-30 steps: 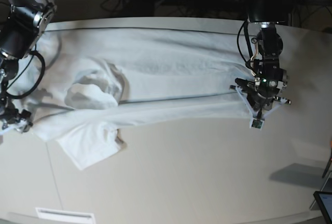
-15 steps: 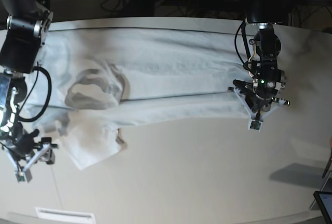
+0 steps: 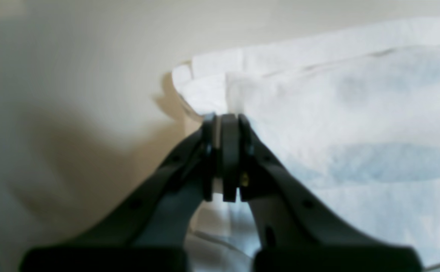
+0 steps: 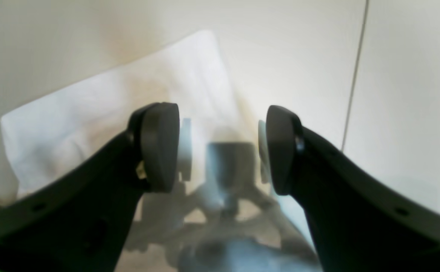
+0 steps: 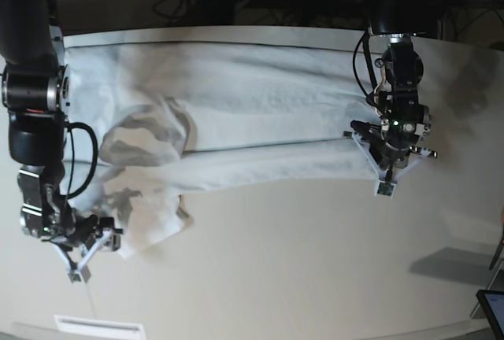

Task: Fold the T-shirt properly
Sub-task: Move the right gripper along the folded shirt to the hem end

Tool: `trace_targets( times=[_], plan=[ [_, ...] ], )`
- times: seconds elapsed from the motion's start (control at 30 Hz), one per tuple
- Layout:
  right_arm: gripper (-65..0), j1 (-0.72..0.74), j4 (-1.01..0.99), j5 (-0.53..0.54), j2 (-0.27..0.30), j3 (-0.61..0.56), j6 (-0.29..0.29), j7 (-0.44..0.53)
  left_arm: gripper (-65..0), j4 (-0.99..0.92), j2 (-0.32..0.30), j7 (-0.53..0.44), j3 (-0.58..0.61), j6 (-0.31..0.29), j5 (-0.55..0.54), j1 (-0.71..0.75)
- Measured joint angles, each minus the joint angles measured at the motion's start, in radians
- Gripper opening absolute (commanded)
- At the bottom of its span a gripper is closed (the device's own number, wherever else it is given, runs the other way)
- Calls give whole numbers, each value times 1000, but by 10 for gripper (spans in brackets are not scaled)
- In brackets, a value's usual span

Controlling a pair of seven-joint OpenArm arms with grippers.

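Far left of base view: right arm (image 5: 31,112) comes down the table's left edge, w/ the right gripper (image 5: 79,255) low at the near-left, just beside the T-shirt's near-left sleeve (image 5: 153,218). Right wrist view shows its jaws wide apart, nothing between the pads; a white corner of cloth lies on the tabletop beyond and left of the fingers (image 4: 159,147), not touching them as far as can be told. A thin seam line (image 4: 354,75) runs down the tabletop to the right of the gripper.

T-shirt (image 5: 260,112) lies spread lengthwise across the far half of the tabletop (image 5: 315,261), running left to right, w/ a long fold edge along its near side. Neck opening (image 5: 142,139) sits toward the left, cloth bunched and wrinkled around it. Sleeve sticks out toward the near-left.

Right side: left arm (image 5: 398,49) reaches in from the far edge, left gripper (image 5: 386,168) down at the shirt's right end, by the near-right corner. Left wrist view: jaws pressed together, clamped on the T-shirt's edge; layered hem (image 3: 212,83) fans out just beyond the fingertips (image 3: 229,124), bulk of the cloth to the right, bare table to the left.

Near-right corner: dark shadow patch on the table and the edge of a dark object (image 5: 492,308), too cut off to ID.
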Motion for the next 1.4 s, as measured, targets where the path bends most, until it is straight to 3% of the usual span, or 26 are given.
trace_targets(
  times=[0.17,0.43,0.83,1.0,1.4],
  plan=[
    [-215,29,-87,0,-23,-5,1,53,-650,0,0,0,0,0,0,2],
    [-209,51,-190,-3,-37,-5,0,141,-650,5,0,0,0,0,0,4],
    [-209,38,-196,-4,-53,-5,0,153,-650,18,0,1,0,0,0,6],
    [-209,45,-252,11,-55,-5,0,200,-650,18,0,1,0,0,0,6],
    [-213,49,-259,8,-100,-5,-11,217,-650,19,11,46,0,0,-3,-5]
  ],
)
